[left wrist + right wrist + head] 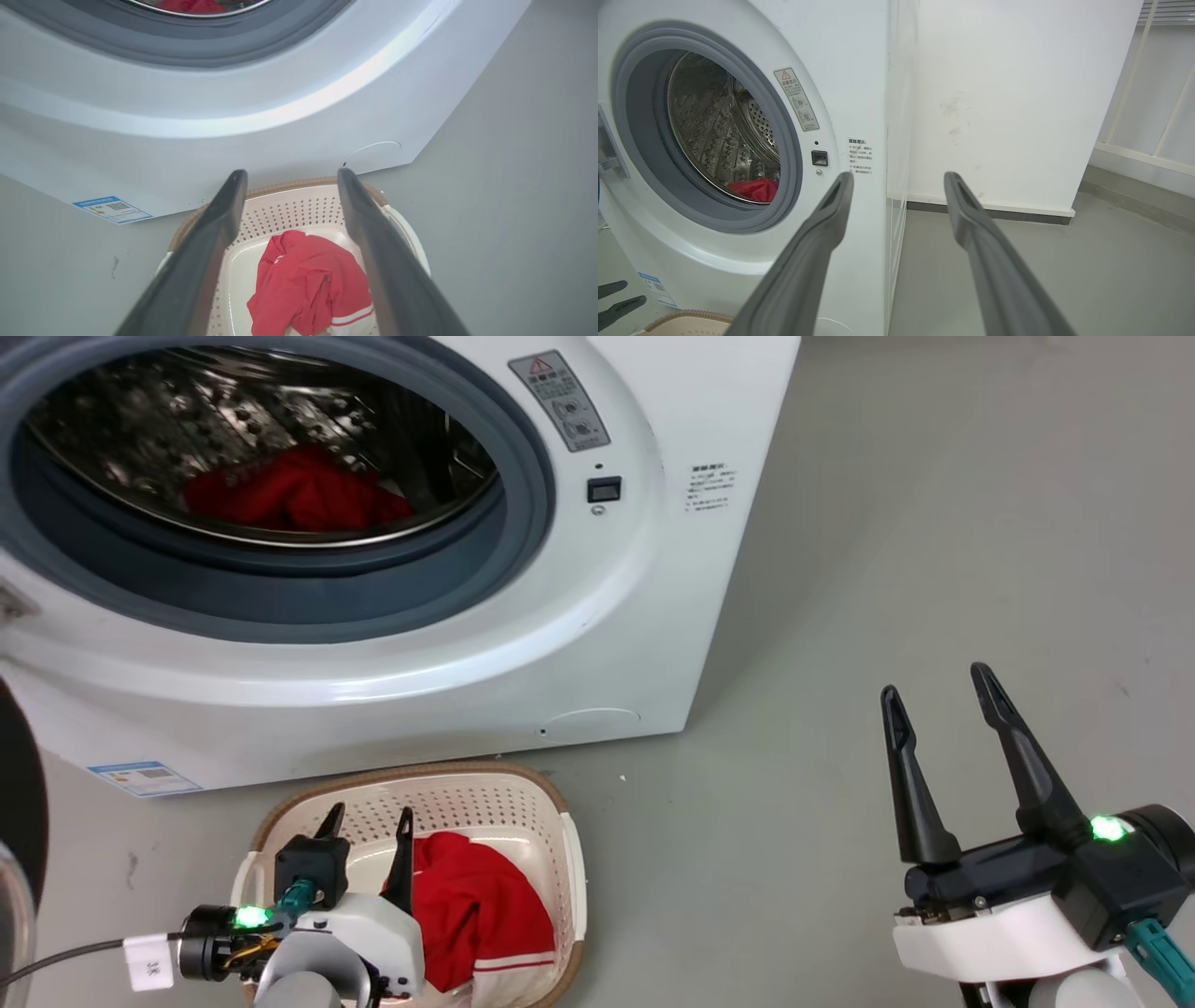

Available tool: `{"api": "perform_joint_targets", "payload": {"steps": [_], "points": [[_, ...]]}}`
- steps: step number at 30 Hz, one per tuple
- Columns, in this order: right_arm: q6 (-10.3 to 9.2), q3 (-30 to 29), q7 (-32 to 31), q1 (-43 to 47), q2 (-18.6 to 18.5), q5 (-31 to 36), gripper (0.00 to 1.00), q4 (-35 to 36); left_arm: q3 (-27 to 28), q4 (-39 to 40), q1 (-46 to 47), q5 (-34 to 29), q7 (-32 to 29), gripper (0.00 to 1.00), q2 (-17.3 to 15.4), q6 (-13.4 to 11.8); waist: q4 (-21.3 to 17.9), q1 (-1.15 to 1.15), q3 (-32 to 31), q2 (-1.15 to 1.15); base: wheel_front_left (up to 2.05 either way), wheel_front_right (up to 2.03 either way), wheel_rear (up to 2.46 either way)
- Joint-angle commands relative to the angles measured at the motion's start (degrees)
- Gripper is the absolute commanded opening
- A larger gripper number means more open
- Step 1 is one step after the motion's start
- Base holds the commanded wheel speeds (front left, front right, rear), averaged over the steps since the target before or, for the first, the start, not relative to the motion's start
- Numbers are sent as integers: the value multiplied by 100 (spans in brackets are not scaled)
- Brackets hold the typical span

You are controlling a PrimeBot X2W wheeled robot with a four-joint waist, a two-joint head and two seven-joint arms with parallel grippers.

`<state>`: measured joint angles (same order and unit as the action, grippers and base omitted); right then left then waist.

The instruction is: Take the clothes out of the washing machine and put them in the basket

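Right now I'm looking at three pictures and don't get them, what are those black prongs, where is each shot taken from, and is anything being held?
The prongs are a two-armed robot's claws. The head camera looks down on the washing machine, the basket on the floor, the left claw over the basket and the right claw above bare floor. The other two shots come from cameras on each wrist, looking along the prongs. One red garment lies in the basket, another sits in the drum. Both claws are open, holding nothing.
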<state>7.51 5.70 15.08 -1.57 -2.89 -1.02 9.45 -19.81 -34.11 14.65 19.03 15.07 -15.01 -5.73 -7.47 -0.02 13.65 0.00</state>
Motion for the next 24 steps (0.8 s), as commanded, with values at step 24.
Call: {"api": "perform_joint_targets", "payload": {"steps": [24], "points": [[-4, -367, 13, 653, 3, -233, 100, -238, 1812, 3389, -1579, -1532, 15, 100, 792, -250, 284, 2, -803, 0, 0, 0, 0]]}}
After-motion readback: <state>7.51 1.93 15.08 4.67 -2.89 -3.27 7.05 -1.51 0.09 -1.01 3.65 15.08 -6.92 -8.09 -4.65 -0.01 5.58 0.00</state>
